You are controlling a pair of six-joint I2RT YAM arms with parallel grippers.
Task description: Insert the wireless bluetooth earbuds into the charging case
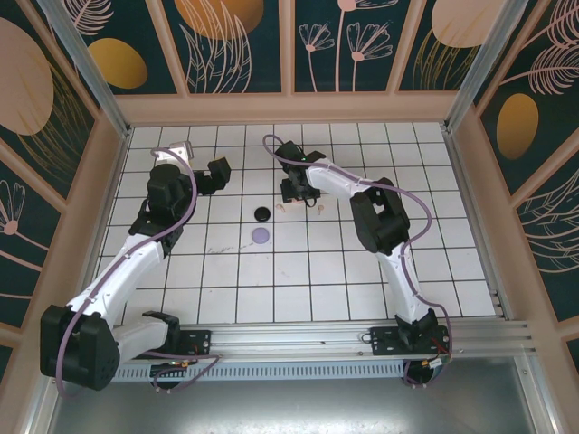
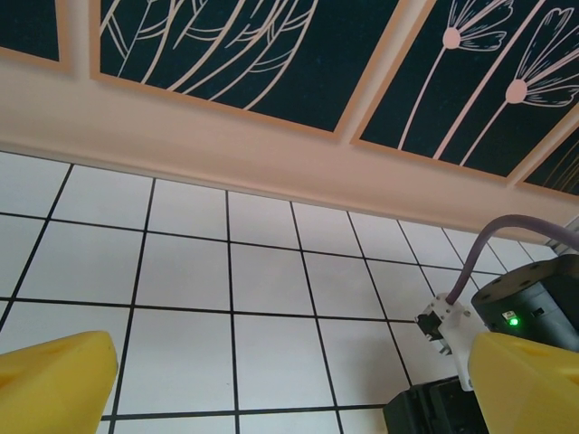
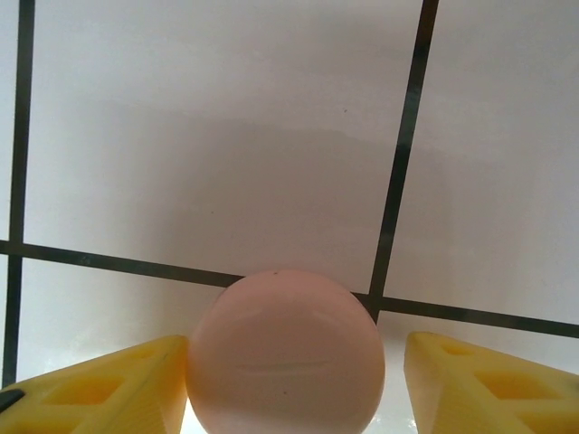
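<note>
Looking down from the top camera, you have the right gripper [image 1: 297, 192] over the white tiled bench [image 1: 362, 271], a little toward its far edge from the middle. In its wrist camera the right gripper [image 3: 296, 348] straddles a pale pink round plastic charging case [image 3: 285, 353] with a thin seam across its face. Its jaws are partly open: the left finger [image 3: 118, 389] sits right against the case, while the right finger [image 3: 479, 380] stands off with a sliver of tile showing between, so you have no clamp on it.

The tiny pale pink plastic earbuds [image 1: 318, 210] lie on the tiles just on the near side of that gripper, another pale bit [image 1: 288, 208] close by to the left (too small to tell shape or which way they lie). Left of them rests a small black round case [image 1: 262, 214], and just nearer you, apart from it, a light purple round disc [image 1: 261, 236].

Your left gripper [image 1: 220, 174] hangs toward the far left corner; in its wrist view the left gripper [image 2: 291, 362] has its jaws spread wide with nothing held between them
</note>
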